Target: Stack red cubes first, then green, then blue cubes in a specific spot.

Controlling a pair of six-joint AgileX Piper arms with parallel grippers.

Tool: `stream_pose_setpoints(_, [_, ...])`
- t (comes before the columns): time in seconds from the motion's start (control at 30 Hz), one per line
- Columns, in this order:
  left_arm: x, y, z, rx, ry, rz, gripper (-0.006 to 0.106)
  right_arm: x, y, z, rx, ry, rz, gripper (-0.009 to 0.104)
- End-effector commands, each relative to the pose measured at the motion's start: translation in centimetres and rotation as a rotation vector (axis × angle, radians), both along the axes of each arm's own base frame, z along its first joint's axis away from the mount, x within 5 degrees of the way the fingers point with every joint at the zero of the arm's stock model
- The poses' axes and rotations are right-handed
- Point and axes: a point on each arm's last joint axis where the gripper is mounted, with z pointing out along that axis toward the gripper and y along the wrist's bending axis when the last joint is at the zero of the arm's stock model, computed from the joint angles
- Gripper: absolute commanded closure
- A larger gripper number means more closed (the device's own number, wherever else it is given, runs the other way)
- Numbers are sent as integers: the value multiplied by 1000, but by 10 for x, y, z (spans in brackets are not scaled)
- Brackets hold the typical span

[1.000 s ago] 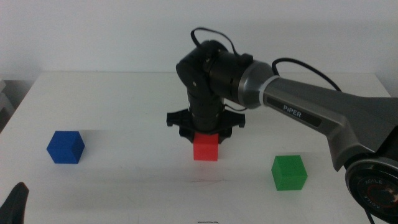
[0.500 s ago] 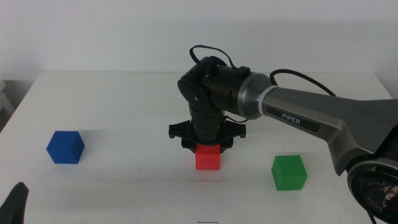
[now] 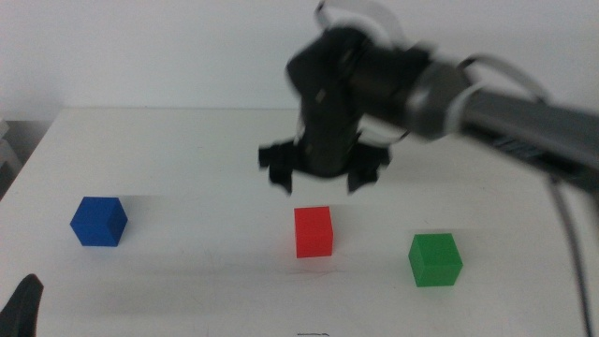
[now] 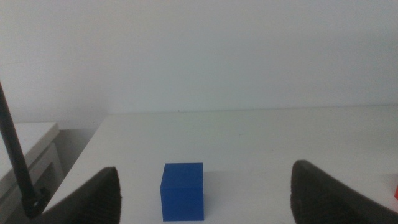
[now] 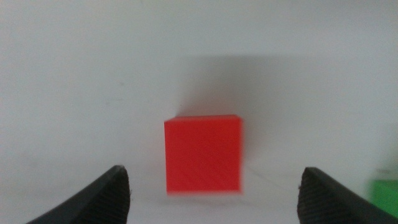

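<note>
The red cube (image 3: 314, 231) rests alone on the white table near the middle, and the right wrist view shows it (image 5: 203, 154) lying free between and beyond the jaws. My right gripper (image 3: 324, 178) hovers open above it, not touching. The green cube (image 3: 435, 259) stands to the right of the red one; only a sliver of it (image 5: 387, 198) shows in the right wrist view. The blue cube (image 3: 98, 221) sits at the left of the table. My left gripper (image 4: 205, 208) waits raised at the table's near left with its jaws wide open, facing the blue cube (image 4: 183, 191).
The white table's (image 3: 187, 150) left edge lies close to the blue cube, with a lower white surface (image 4: 31, 149) beyond it. A thin dark rod (image 4: 15, 155) stands at that side in the left wrist view. A white wall backs the table.
My right gripper set the red cube down, let go and rose well clear of it. The red cube now stands free on the table. The left arm has not moved.
</note>
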Motion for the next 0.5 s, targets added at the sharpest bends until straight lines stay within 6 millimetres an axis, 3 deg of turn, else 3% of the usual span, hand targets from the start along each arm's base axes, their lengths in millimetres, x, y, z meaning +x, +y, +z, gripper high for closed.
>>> stream_pose_setpoints(0.0, [-2, 0, 9, -10, -105, -3, 7, -19, -25, 72, 18, -130, 50, 12])
stream_pose_setpoints(0.07, [-2, 0, 9, -10, -105, -3, 7, -27, -43, 90, 6, -141, 55, 12])
stream_pose_setpoints(0.1, [-2, 0, 9, -10, -105, -3, 7, -35, -64, 97, -4, -136, 55, 12])
stream_pose_setpoints(0.17, [-2, 0, 9, -10, -105, -3, 7, -42, -84, 93, -3, -143, 44, 12])
stream_pose_setpoints(0.3, [-2, 0, 9, -10, -105, -3, 7, -55, -119, 80, 35, -154, 32, 12])
stream_pose_setpoints(0.47, [-2, 0, 9, -10, -105, -3, 7, -53, -153, 48, 23, -119, 14, 12])
